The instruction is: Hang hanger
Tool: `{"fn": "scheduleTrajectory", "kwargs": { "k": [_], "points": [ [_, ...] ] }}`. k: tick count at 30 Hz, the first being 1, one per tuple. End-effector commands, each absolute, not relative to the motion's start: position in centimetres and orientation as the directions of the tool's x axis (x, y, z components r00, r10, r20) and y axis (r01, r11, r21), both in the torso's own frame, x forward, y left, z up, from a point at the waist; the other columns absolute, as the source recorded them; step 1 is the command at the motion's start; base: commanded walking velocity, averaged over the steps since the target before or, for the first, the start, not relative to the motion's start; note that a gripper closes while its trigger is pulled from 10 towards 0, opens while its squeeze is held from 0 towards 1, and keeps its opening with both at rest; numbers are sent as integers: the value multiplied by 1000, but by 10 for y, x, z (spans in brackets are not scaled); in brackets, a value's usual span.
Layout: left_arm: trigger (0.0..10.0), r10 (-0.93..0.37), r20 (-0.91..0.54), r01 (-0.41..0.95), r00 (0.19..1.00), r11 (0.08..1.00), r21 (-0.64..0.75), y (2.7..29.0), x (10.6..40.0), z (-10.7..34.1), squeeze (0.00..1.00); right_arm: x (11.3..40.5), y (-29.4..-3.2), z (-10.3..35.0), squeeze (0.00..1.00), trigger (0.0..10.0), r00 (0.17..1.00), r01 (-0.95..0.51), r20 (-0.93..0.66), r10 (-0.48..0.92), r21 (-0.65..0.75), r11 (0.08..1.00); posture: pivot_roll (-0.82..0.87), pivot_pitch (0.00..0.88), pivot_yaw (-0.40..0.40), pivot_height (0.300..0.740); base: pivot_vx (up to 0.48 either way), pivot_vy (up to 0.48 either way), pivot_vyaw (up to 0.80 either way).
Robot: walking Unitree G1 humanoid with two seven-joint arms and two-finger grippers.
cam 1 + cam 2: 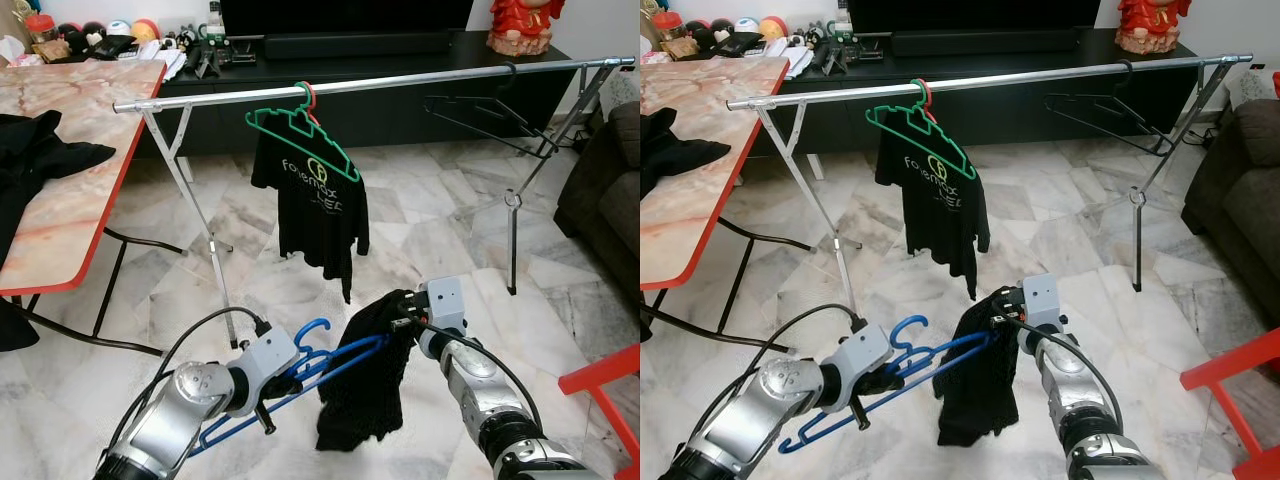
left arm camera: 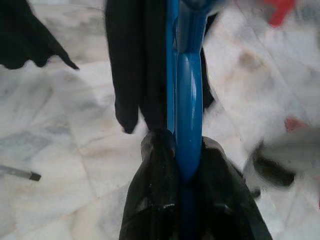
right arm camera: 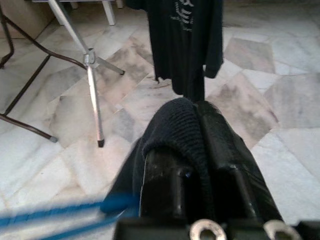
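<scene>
Left gripper is clamped on the blue hanger, down low in the near foreground over the marble floor. A black garment is draped on the hanger's right end, and the right gripper is pinched shut on that cloth at the top. Farther back, the silver rail holds a green hanger with a black tee, plus a black hanger off to the right. Table sits on the left.
</scene>
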State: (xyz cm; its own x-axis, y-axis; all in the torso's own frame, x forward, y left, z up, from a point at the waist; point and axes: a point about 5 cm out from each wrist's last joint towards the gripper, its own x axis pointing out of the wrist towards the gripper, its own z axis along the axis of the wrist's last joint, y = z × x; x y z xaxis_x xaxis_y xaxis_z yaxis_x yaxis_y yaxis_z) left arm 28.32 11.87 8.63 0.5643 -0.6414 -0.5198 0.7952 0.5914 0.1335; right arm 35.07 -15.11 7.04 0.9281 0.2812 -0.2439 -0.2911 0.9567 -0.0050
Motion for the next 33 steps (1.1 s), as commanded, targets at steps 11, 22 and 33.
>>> {"fn": "scheduleTrajectory", "kwargs": {
  "k": [11, 22, 33],
  "points": [
    [10000, -657, -470, 778, 590, 619, 112, 115, 286, 95, 0, 348, -138, 69, 0, 10000, 921, -318, -229, 316, 32, 948, 35, 94, -13, 740, 0, 0, 0],
    [10000, -605, -437, 711, 666, 693, 123, 111, 301, 100, 0, 352, -123, 93, 0, 10000, 888, -447, -108, 447, 25, 894, 23, 126, -15, 740, 0, 0, 0],
    [10000, -692, -432, 785, 578, 617, 62, 108, 294, 101, 0, 344, -121, 107, 0, 10000, 783, -622, -74, 618, -56, 781, 19, 150, -15, 740, 0, 0, 0]
  ]
}}
